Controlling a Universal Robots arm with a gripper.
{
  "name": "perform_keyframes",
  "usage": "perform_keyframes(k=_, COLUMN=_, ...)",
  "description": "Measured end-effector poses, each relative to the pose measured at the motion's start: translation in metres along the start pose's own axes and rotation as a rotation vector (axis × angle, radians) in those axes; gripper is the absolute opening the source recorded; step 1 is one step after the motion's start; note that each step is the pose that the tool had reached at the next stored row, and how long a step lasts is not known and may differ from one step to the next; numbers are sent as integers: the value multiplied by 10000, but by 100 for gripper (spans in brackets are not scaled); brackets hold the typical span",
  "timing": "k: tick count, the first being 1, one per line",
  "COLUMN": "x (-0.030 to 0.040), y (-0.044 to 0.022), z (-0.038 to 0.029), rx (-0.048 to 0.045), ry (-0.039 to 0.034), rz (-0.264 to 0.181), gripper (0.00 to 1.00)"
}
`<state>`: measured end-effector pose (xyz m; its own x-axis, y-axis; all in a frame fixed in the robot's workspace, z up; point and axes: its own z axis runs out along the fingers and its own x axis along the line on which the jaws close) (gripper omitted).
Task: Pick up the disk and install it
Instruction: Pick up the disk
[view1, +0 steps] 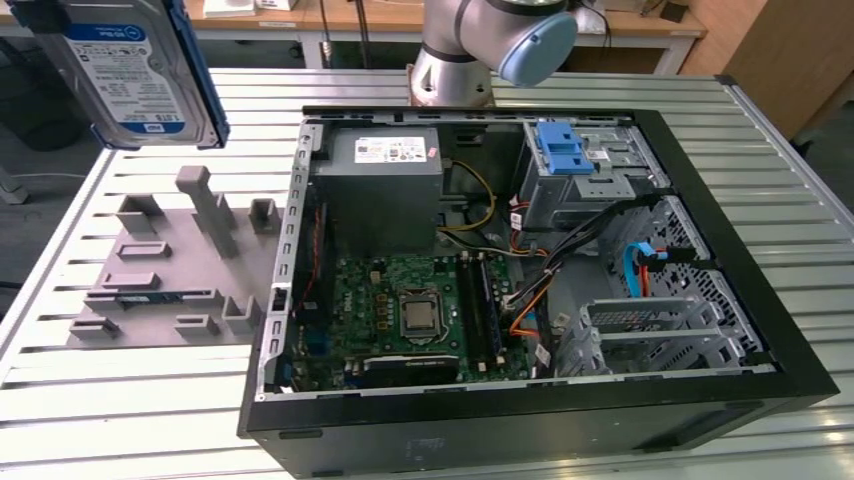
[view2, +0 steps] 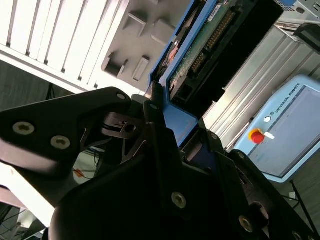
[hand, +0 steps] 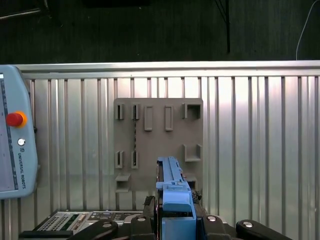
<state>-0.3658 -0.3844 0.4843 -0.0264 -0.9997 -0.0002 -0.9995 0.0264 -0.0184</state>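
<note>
Surface: slatted metal table (view1: 774, 140), with wooden benches behind it in the exterior view
On the table: a grey slotted fixture plate (view1: 160, 270) toward the exterior view's left, and an open computer case (view1: 534, 430) just beside it, lying on its side with the motherboard (view1: 414, 310) exposed
Disk: the disk (view1: 134, 75) hangs in the air at the exterior view's upper left, above the fixture plate and apart from it, label toward the camera and blue carrier frame along its edges; the first wrist view shows it edge-on over the plate
Gripper: the gripper (hand: 176, 217) is pressed together on the blue carrier from both sides, pinching the disk; in the second wrist view its black fingers (view2: 155, 107) sit hard against the carrier's edge
Done: the pick-up looks complete, since the disk touches neither plate nor table
Left: the whole installation; the disk is outside the case, well apart from the metal drive cage (view1: 587, 185) with its light-blue latch (view1: 563, 150) at the case's far corner
Progress: by my judgement about the halfway mark, carried but not yet brought over the case
Bay: whether the cage stands ready to take the disk cannot be told
</note>
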Motion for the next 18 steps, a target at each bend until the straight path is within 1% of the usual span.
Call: perform_keyframes(k=18, x=-4, y=-147, z=3, rx=1, ry=0, rz=0, gripper=36)
